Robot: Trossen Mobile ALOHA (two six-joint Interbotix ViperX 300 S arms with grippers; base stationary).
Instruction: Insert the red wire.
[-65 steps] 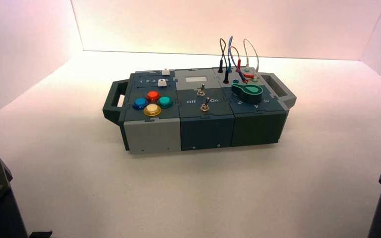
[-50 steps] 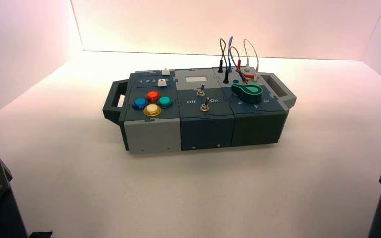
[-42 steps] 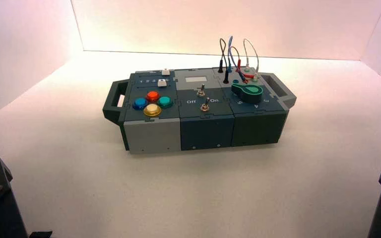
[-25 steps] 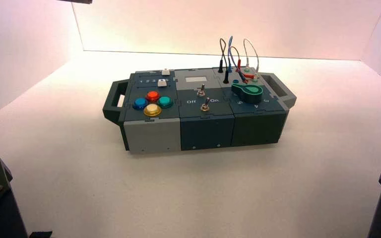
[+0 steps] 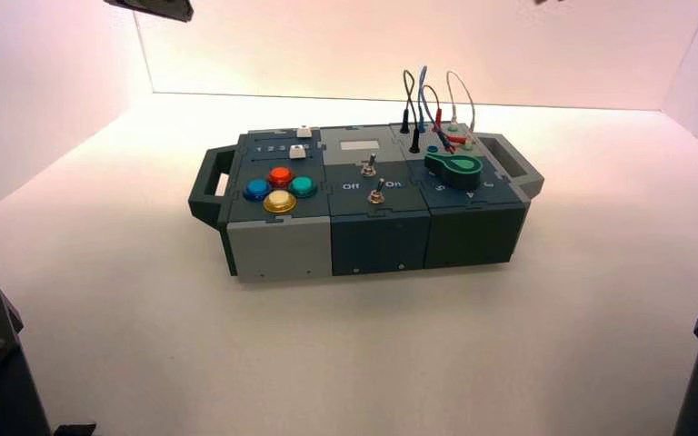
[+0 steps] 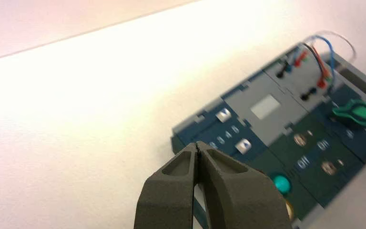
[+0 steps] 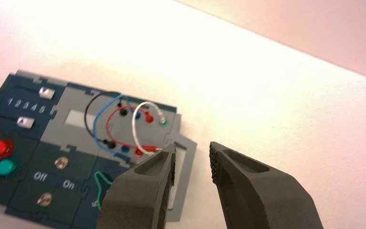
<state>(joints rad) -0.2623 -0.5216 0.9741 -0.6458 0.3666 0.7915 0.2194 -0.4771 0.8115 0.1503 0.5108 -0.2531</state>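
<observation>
The right end effector [image 7: 193,155] hangs open, high toward the right of the box [image 5: 376,242]; the left end effector [image 6: 198,149], closed, hovers toward its left. The red wire [image 7: 108,125] loops over the box's far right section.

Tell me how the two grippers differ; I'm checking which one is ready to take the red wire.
The left gripper is shut; the right gripper is open. The left gripper hangs beyond the box's slider end, while the right gripper is up near the wire end. Both are dark, and neither holds anything.
</observation>
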